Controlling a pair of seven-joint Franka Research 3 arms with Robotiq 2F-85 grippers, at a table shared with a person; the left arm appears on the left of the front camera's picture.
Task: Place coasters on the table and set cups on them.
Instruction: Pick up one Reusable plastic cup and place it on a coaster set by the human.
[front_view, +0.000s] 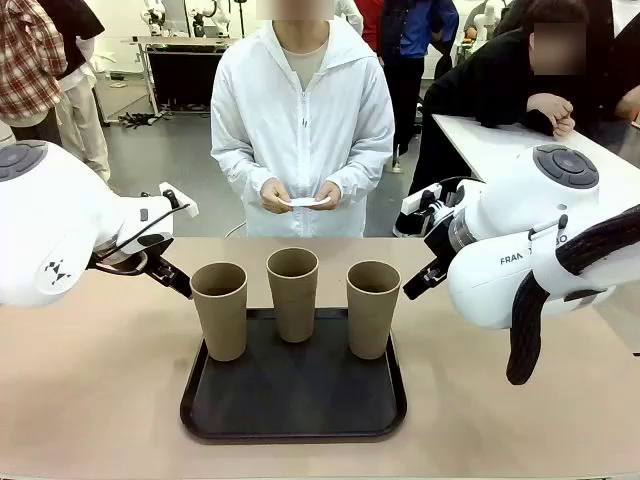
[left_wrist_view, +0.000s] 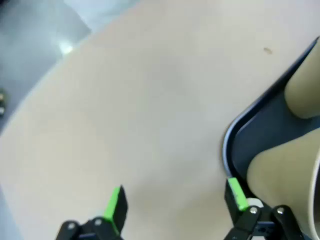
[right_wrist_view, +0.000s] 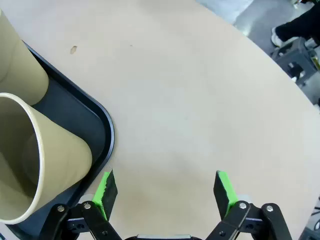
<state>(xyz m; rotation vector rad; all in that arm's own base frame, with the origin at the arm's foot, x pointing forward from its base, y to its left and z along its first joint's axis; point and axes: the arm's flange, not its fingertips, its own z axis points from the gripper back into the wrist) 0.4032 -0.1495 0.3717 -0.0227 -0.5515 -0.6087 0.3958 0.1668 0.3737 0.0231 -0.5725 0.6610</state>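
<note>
- The coasters (front_view: 306, 202), as we take the white thing in the person's hands (front_view: 277, 195) to be, lie at twelve o'clock from the tray (front_view: 290, 395), well apart from both arms.
- Three cups (front_view: 292, 293) stand upright on the tray, between our arms.
- Left jaws gape, holding nothing, over bare desk (front_view: 90, 400) at the tray's nine o'clock; right jaws likewise at three.
- We judge both arms about equally near; the smooth desk has room on either flank.

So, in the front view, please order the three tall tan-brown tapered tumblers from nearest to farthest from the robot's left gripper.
1. The left tan-brown tumbler, at the black rectangular tray's left end, closest to the left gripper.
2. The middle tumbler, near the tray's far edge.
3. The right tumbler, at the tray's right end.
</note>
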